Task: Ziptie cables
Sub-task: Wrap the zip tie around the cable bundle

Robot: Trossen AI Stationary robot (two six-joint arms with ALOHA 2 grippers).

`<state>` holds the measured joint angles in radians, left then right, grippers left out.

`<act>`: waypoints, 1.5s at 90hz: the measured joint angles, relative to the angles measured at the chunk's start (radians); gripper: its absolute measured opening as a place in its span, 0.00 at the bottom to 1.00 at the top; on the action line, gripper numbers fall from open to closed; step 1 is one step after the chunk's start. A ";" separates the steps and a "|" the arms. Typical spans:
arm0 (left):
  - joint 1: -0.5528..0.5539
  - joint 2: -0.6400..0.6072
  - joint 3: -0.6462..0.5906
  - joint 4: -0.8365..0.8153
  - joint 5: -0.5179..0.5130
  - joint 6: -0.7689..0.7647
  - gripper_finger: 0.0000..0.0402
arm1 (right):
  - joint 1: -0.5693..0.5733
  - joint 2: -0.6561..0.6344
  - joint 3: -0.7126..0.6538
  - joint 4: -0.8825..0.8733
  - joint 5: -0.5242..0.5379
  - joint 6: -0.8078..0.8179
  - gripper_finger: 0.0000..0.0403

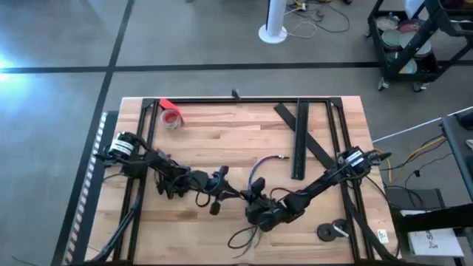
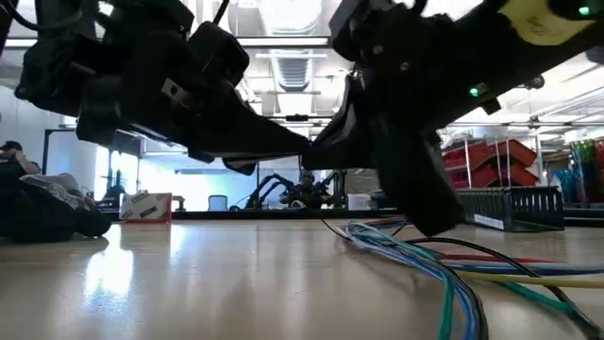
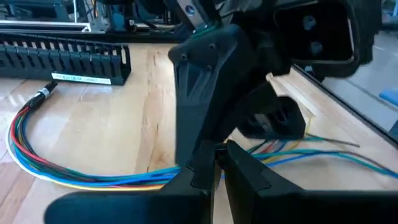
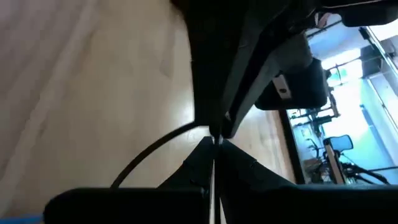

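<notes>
**Both grippers tip to tip at table centre, front half**

Your left gripper (image 1: 222,193) and right gripper (image 1: 255,193) meet nose to nose over the wooden table (image 1: 222,140), just forward of the middle. In the left wrist view its fingers (image 3: 205,168) are pressed together with only a thin seam between them; whether they pinch anything there I can't tell. In the right wrist view its fingers (image 4: 205,155) are together too, clamped on the ziptie (image 4: 149,152), which shows as a thin dark strip curving away over the wood.

The cables (image 1: 255,174) lie right under and beside the right gripper: a loop toward the back with a pale end, more strands trailing toward the front edge. The low view shows them as blue, green, red and yellow wires on the tabletop (image 2: 415,255).

Room to move: the left-front and centre-back wood is open. Back-left has a red tape roll (image 1: 171,117). Back-right is taken by the flat black strips (image 1: 299,137). Front-right holds a small dark round part (image 1: 332,231). A black frame rail (image 1: 244,100) runs along the back edge.

Writing: the slotted black duct (image 3: 62,59) carries a white label, too small to read.
</notes>
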<state>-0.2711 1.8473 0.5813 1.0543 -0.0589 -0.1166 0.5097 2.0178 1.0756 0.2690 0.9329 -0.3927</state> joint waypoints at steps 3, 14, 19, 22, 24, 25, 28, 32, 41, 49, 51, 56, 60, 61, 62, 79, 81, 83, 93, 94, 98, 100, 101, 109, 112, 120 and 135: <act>0.000 0.000 0.001 0.000 0.000 -0.006 0.02 | -0.001 0.000 0.000 0.005 0.001 -0.011 0.00; 0.003 0.000 0.006 -0.008 0.005 -0.024 0.02 | -0.005 0.000 0.005 0.008 -0.017 -0.021 0.00; 0.004 0.000 0.006 -0.010 0.005 -0.025 0.02 | -0.006 0.000 0.005 0.006 -0.018 -0.020 0.00; 0.004 0.000 0.006 -0.014 0.005 -0.025 0.02 | -0.006 0.000 0.005 0.005 -0.019 -0.018 0.00; 0.004 0.000 0.006 -0.016 0.005 -0.025 0.02 | -0.007 0.000 0.005 0.001 -0.022 -0.013 0.00; 0.004 0.000 0.006 -0.018 0.005 -0.025 0.02 | -0.007 0.000 0.005 -0.001 -0.024 -0.010 0.00; 0.004 0.000 0.006 -0.019 0.005 -0.025 0.02 | -0.007 0.000 0.006 -0.003 -0.026 0.003 0.00; 0.004 0.000 0.006 -0.021 0.005 -0.025 0.02 | -0.006 0.000 0.005 -0.004 -0.026 0.014 0.00; 0.005 0.000 0.006 -0.027 0.004 -0.025 0.02 | -0.006 0.000 0.005 -0.008 -0.036 0.042 0.00; 0.004 0.000 0.006 -0.034 0.005 -0.024 0.02 | -0.007 0.000 0.005 -0.010 -0.066 0.071 0.02; 0.004 0.000 0.006 -0.035 0.005 -0.024 0.02 | -0.007 0.000 0.005 -0.011 -0.071 0.079 0.03; 0.004 0.000 0.006 -0.040 0.004 -0.024 0.02 | -0.007 0.000 0.007 -0.021 -0.078 0.095 0.07; 0.004 0.000 0.007 -0.044 0.002 -0.024 0.02 | -0.007 0.000 0.012 -0.036 -0.082 0.112 0.11; 0.004 0.000 0.006 -0.046 0.001 -0.024 0.02 | -0.007 0.000 0.012 -0.038 -0.084 0.115 0.12; 0.004 0.000 0.006 -0.047 0.000 -0.024 0.02 | -0.007 0.000 0.012 -0.041 -0.086 0.118 0.14; 0.005 0.000 0.006 -0.061 0.000 -0.016 0.02 | -0.007 -0.022 0.013 -0.080 -0.174 0.207 0.34; 0.004 0.000 0.006 -0.062 0.000 -0.016 0.02 | -0.008 -0.027 0.014 -0.090 -0.194 0.224 0.36; 0.004 0.000 0.006 -0.063 0.001 -0.016 0.02 | -0.008 -0.033 0.014 -0.103 -0.212 0.241 0.38; 0.004 0.000 0.006 -0.074 0.004 -0.015 0.02 | -0.008 -0.068 0.014 -0.166 -0.289 0.336 0.45; 0.004 0.000 0.006 -0.076 0.004 -0.015 0.02 | -0.008 -0.072 0.014 -0.176 -0.295 0.346 0.46; 0.005 0.000 0.006 -0.080 -0.004 -0.015 0.02 | -0.007 -0.088 0.014 -0.211 -0.319 0.376 0.47; 0.006 0.000 0.006 -0.080 -0.003 -0.013 0.02 | -0.006 -0.097 0.014 -0.225 -0.327 0.395 0.48; 0.006 0.000 0.006 -0.079 -0.003 -0.012 0.02 | -0.006 -0.102 0.014 -0.232 -0.331 0.406 0.49; 0.005 0.000 0.006 -0.079 -0.005 -0.003 0.02 | -0.006 -0.141 0.014 -0.306 -0.371 0.478 0.51; 0.006 0.000 0.006 -0.080 -0.005 -0.001 0.02 | -0.006 -0.156 0.014 -0.329 -0.380 0.512 0.51; 0.006 0.000 0.006 -0.078 -0.005 0.003 0.02 | -0.008 -0.186 0.014 -0.392 -0.389 0.597 0.51; 0.005 0.000 0.006 -0.078 -0.005 0.004 0.02 | -0.016 -0.214 0.012 -0.459 -0.392 0.695 0.46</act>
<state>-0.2657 1.8469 0.5873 0.9760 -0.0635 -0.1127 0.4942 1.8036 1.0879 -0.1899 0.5410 0.3022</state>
